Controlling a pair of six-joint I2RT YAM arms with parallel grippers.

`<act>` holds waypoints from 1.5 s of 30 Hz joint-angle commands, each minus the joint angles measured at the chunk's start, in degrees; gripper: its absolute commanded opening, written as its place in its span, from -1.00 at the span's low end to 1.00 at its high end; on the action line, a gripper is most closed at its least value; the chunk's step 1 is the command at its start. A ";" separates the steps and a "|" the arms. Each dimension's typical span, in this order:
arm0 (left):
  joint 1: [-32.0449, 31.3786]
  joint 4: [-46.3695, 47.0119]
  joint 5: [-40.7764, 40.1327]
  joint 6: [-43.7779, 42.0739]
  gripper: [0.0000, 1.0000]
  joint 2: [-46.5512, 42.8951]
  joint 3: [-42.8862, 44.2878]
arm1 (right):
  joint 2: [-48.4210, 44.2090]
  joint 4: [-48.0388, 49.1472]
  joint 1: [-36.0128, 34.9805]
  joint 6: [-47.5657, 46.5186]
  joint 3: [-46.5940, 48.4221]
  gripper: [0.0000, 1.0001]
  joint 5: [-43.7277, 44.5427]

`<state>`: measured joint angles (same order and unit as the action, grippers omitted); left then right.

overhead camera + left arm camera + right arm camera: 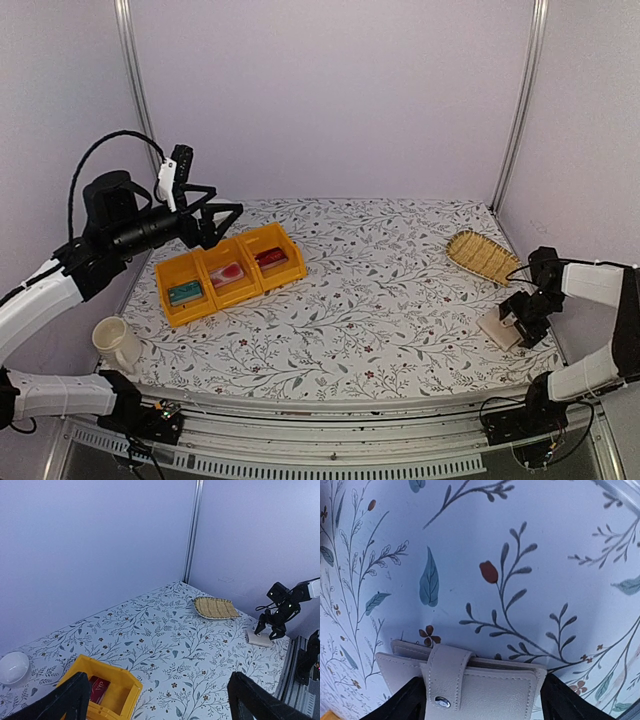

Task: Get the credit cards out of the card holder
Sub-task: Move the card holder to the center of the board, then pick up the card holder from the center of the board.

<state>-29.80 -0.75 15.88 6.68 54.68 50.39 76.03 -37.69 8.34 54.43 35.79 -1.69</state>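
Observation:
The whitish card holder (pixel 497 328) lies closed at the right table edge, its snap strap fastened, and shows close up in the right wrist view (pixel 490 690). My right gripper (pixel 520 318) is down on it, a finger against each side (pixel 480 700). Three small boxy packs lie one per yellow bin: teal (pixel 184 292), pink (pixel 229 274) and red (pixel 270 259). The red one shows in the left wrist view (pixel 98 689). My left gripper (pixel 222 225) hangs open and empty above the bins (pixel 160 702).
Three joined yellow bins (pixel 160 275) stand at the left. A woven straw basket (pixel 483 254) lies at the back right, also in the left wrist view (pixel 216 607). A white mug (pixel 115 343) stands at the near left corner. Walls close the back and sides.

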 commanded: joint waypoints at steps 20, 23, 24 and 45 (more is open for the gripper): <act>-2.79 -0.48 -1.88 -3.21 0.97 2.69 2.36 | 17.69 1.17 -43.88 28.38 18.38 0.38 -11.88; -3.15 -0.48 -2.08 -3.74 0.97 2.55 2.17 | 18.35 -1.85 -45.92 25.28 21.04 0.66 -9.55; -3.23 -0.48 -2.08 -3.79 0.97 2.64 2.17 | 17.91 -2.93 -46.17 24.15 21.03 0.79 -8.95; -5.38 -3.79 2.51 -0.64 0.97 8.46 2.17 | 33.45 -22.06 -46.91 -52.41 50.12 1.00 -10.17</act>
<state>-34.13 -3.77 17.61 4.43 63.37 52.40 107.63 -55.94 -38.85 16.60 85.67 -8.45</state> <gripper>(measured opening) 0.984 0.999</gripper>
